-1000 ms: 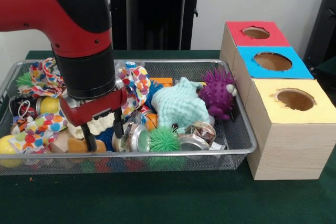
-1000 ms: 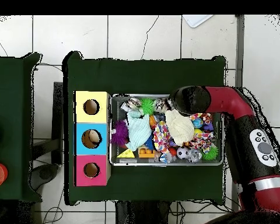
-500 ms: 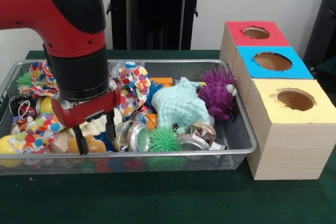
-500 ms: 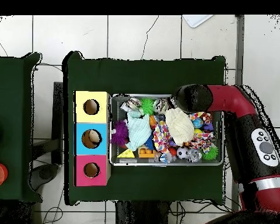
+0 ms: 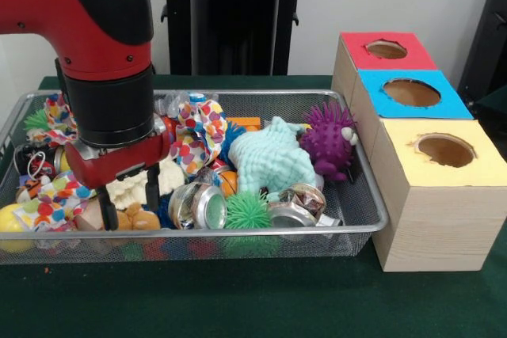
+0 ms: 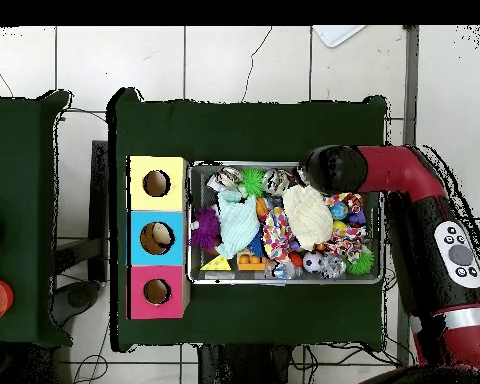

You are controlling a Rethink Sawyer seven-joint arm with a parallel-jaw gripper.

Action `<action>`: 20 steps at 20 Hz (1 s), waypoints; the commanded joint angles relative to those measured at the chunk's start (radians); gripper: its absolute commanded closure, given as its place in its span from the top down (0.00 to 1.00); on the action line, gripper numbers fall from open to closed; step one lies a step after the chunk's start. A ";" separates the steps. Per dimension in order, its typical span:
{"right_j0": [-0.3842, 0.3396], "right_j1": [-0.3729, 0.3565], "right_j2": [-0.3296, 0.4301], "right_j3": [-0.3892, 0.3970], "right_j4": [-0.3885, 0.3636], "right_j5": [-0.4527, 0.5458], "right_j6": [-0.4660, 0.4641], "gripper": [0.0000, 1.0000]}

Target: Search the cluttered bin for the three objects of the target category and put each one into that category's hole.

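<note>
Boxes with holes: three — red (image 5: 385, 51), blue (image 5: 409, 93), yellow (image 5: 444, 153)
Mesh bin (image 5: 360, 187): one
Spiky balls: one purple (image 5: 330, 139), two green (image 5: 248, 211)
My arm (image 5: 99, 45): one

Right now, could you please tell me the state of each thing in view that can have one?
hand: open, low in the tray, fingers either side of a tan toy
wire tray: full of jumbled toys
yellow box: hole open, nothing in it that shows
blue box: hole open
red box: hole open
crushed can: lying on its side
</note>
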 commanded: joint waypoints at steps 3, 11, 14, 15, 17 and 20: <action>0.022 -0.004 -0.128 0.060 -0.119 -0.028 -0.103 1.00; 0.061 0.009 -0.184 0.030 -0.125 0.011 -0.052 1.00; 0.057 0.027 -0.188 0.027 -0.112 0.000 -0.062 1.00; 0.053 0.037 -0.186 0.027 -0.107 -0.009 -0.066 1.00; 0.036 0.065 -0.169 0.025 -0.088 -0.029 -0.088 1.00; 0.000 0.109 -0.127 0.032 -0.062 -0.067 -0.138 1.00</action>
